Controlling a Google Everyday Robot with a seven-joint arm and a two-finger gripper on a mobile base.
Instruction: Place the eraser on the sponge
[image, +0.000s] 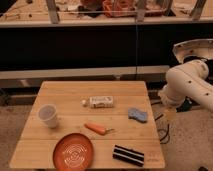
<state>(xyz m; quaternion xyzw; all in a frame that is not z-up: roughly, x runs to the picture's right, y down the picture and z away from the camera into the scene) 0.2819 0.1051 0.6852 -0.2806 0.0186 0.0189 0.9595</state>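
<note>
Lying flat near the near right corner of the wooden table (65, 90), the eraser (128, 155) has its long axis running mostly left to right, with its right end turned a little nearer than its left and its white stripes following that same line. The sponge (137, 115) sits farther back and slightly to the right, close to the table's right edge, with a strip of bare wood between it and the eraser. Left of that strip lies a carrot (96, 129), pointing roughly left to right, with its right end just far-left of the eraser. Farther back, near the middle of the table, is a white printed box (101, 102) with a small white object (84, 103) just beside its left end. A pale cup (48, 115) stands upright toward the left side, and an orange plate (73, 152) rests on the near edge, left of the eraser. The white arm (187, 87) stands off the table's right side, bent, with its bulky joints above tabletop level. The gripper (170, 116) hangs down below it, just beyond the right edge at about the sponge's depth, apart from both task objects and holding nothing visible. I cannot tell whether it is spread or closed.
</note>
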